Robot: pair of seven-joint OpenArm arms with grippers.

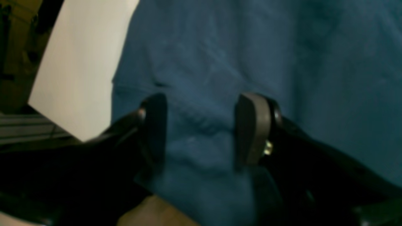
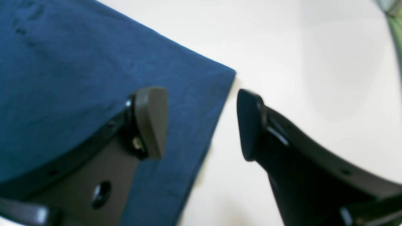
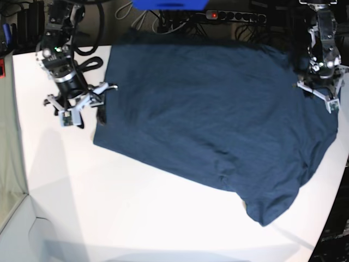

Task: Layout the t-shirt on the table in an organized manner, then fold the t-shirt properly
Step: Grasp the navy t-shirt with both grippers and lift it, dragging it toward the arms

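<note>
T-shirt (image 3: 207, 114) cloth, a dark navy knit with a soft matte weave, lies spread over the far half of the table (image 3: 109, 218), reaching from near the far-left corner across to the right edge. Its body forms a broad, mostly flat sheet crossed by shallow diagonal creases, and one rounded sleeve lobe juts toward the near-right corner. The left side of the garment ends in a straight hem with a sharp corner, seen crisply from the right wrist view (image 2: 78, 78). The tabletop itself is smooth, matte white, with a curved near-right edge; its bare surface fills the near and left portions.

At the shirt's left edge stands the right gripper (image 3: 87, 106), black with flat, dull grey-brown pads (image 2: 150, 122). Its jaws are spread wide, straddling the hem: one finger over the blue cloth, the other over bare white table (image 2: 298, 62), nothing pinched between them.

Near the far-right corner the left gripper (image 3: 326, 98) hangs over the shirt's right border. Its wrist view is blurred, yet it shows the pads (image 1: 252, 128) parted with bunched, wrinkled fabric (image 1: 251, 56) in the gap; whether the pads touch the cloth cannot be told.
</note>
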